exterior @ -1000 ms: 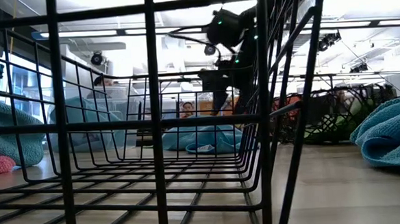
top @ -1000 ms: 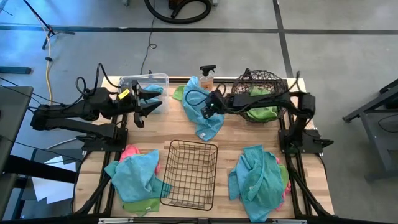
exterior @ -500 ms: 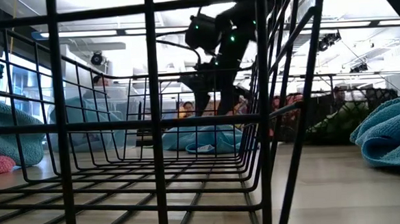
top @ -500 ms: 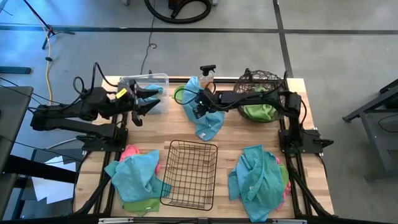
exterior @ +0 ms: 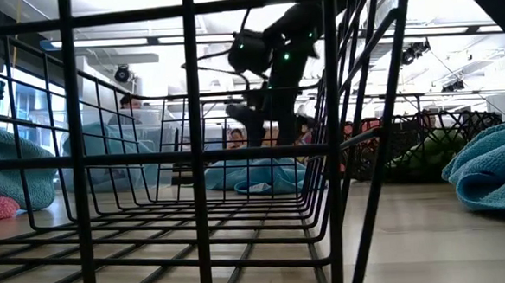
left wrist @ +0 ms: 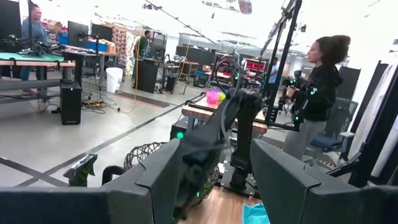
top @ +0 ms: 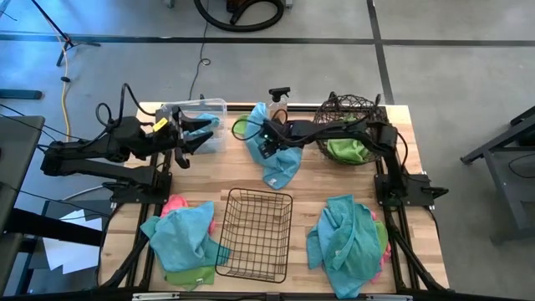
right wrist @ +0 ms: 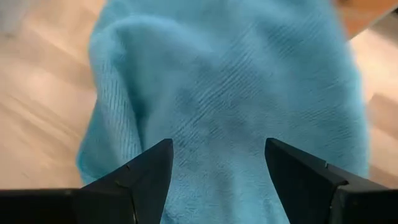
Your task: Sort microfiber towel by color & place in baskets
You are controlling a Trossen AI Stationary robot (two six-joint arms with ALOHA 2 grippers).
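A teal microfiber towel (top: 276,163) lies crumpled at the table's far middle, over a green one (top: 241,126). My right gripper (top: 266,147) hovers open over the teal towel's far part (right wrist: 230,93), slanting down; its fingers show no contact. My left gripper (top: 204,134) hangs open and level by the clear bin (top: 197,107), which holds some teal cloth. The round woven basket (top: 351,109) contains a green towel (top: 348,151). Near the front edge, the black wire-grid basket (top: 255,234) stands between two mixed piles of towels (top: 185,238) (top: 344,236).
An orange spray bottle (top: 278,101) stands at the far edge, just behind the teal towel. In the left wrist view, people stand in the room beyond the table. Bare wood shows between the far towels and the wire-grid basket.
My right gripper has moved toward the table's left edge, from the teal towel's right side to over its far part, and has tipped further downward. It has stayed open. The towels have not moved.
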